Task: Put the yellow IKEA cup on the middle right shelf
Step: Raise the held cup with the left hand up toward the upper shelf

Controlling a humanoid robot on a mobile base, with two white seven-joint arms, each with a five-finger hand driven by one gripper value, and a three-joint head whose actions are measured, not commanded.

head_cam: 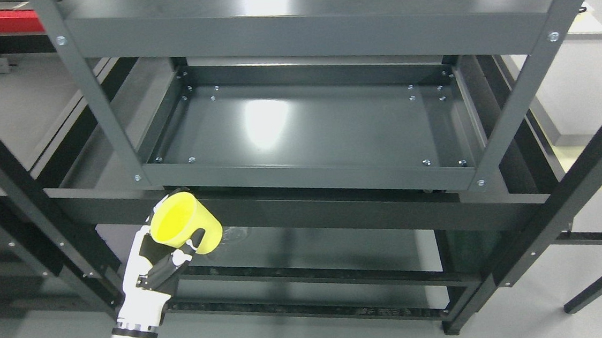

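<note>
Left hand (160, 260) clamped around yellow cup (186, 222), no readable print, below front of dark metal shelf (301, 177)

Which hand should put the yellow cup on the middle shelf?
Left. The left hand already grips the yellow cup, just below the middle shelf's front edge. No right hand is in view.

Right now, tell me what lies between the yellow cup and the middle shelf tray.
Head view: only the shelf's front rail separates the yellow cup, held by the left hand, from the middle shelf tray.
</note>
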